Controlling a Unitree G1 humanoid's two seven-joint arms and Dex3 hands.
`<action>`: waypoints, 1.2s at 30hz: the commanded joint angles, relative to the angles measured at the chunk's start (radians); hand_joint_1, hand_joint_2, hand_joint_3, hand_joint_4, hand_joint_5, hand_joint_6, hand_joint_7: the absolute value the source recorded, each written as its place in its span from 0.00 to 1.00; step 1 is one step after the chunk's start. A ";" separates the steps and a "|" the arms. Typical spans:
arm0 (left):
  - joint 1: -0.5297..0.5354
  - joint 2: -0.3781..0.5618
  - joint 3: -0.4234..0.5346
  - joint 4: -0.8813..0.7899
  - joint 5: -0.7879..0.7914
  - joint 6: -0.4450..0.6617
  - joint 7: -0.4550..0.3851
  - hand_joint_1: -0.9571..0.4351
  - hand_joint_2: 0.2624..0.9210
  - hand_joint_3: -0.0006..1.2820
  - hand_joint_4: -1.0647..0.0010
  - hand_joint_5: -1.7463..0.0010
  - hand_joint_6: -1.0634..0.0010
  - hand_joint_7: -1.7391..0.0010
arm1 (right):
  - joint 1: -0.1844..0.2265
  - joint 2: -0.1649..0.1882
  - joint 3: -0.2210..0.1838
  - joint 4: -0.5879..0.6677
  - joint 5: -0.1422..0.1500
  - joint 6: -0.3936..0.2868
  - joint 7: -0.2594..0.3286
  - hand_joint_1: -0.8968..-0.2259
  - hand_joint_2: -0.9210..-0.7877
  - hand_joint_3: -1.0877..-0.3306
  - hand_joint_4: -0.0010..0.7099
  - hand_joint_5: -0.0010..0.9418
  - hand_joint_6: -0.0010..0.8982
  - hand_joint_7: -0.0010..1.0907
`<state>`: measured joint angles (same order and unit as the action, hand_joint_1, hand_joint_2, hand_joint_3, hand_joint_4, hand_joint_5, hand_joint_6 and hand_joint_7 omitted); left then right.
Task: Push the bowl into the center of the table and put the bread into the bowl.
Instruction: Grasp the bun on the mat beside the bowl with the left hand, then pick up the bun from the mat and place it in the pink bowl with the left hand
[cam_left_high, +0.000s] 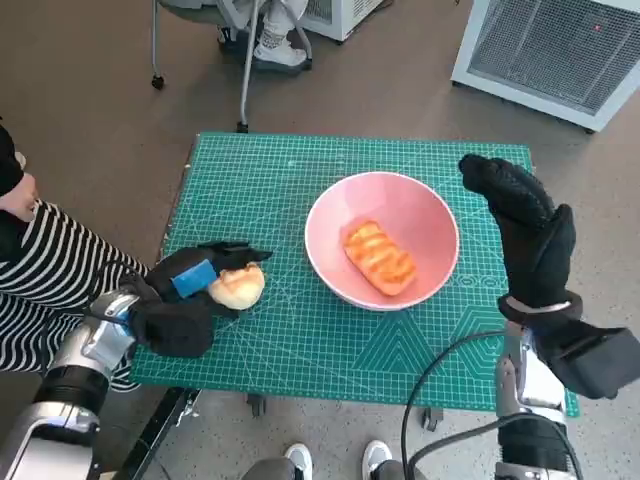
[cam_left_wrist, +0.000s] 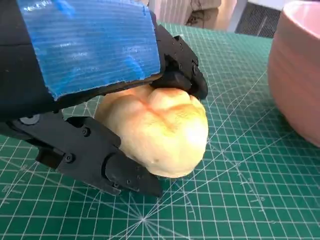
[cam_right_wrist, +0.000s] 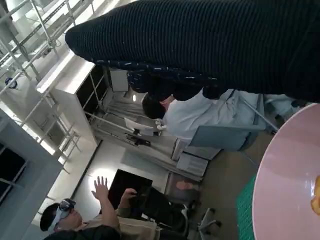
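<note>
— Green mat (cam_left_high: 300, 340) underneath; what's my left hand (cam_left_high: 185, 300) doing?
— Gripping a bun (cam_left_wrist: 160, 135), fingers (cam_left_wrist: 125, 175) wrapped round it, seen at the wrist and from the head.
— Beyond?
— Bowl (cam_left_high: 381, 240) mid-table, a loaf (cam_left_high: 379, 257) inside; right hand (cam_left_high: 525, 235) beside its rim, empty, fingers apart.

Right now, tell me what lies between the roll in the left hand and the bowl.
Nothing visible: only bare green mat separates the roll, gripped by the left hand, from the bowl. A toasted bread piece already lies inside it.
</note>
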<state>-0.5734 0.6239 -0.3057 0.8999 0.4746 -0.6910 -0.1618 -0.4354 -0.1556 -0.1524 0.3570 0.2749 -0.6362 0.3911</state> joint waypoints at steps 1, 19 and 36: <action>0.006 0.012 -0.016 0.010 0.025 -0.038 0.006 0.89 0.93 0.11 0.39 0.35 0.44 0.58 | 0.018 -0.002 -0.002 0.013 -0.005 0.011 -0.001 0.21 0.00 0.42 0.22 0.00 0.05 0.46; -0.024 0.027 0.098 -0.224 -0.127 -0.135 -0.059 0.69 1.00 0.06 0.32 0.29 0.43 0.38 | -0.002 -0.004 -0.007 0.034 -0.001 0.011 0.000 0.21 0.00 0.41 0.22 0.00 0.05 0.46; -0.165 -0.145 0.142 -0.470 -0.149 -0.028 -0.022 0.69 1.00 0.08 0.34 0.28 0.48 0.35 | -0.013 -0.007 -0.013 0.052 -0.003 0.001 0.001 0.21 0.00 0.42 0.22 0.00 0.05 0.46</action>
<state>-0.7030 0.5234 -0.1557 0.4600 0.3112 -0.7320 -0.2053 -0.4531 -0.1554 -0.1586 0.3907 0.2737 -0.6388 0.3909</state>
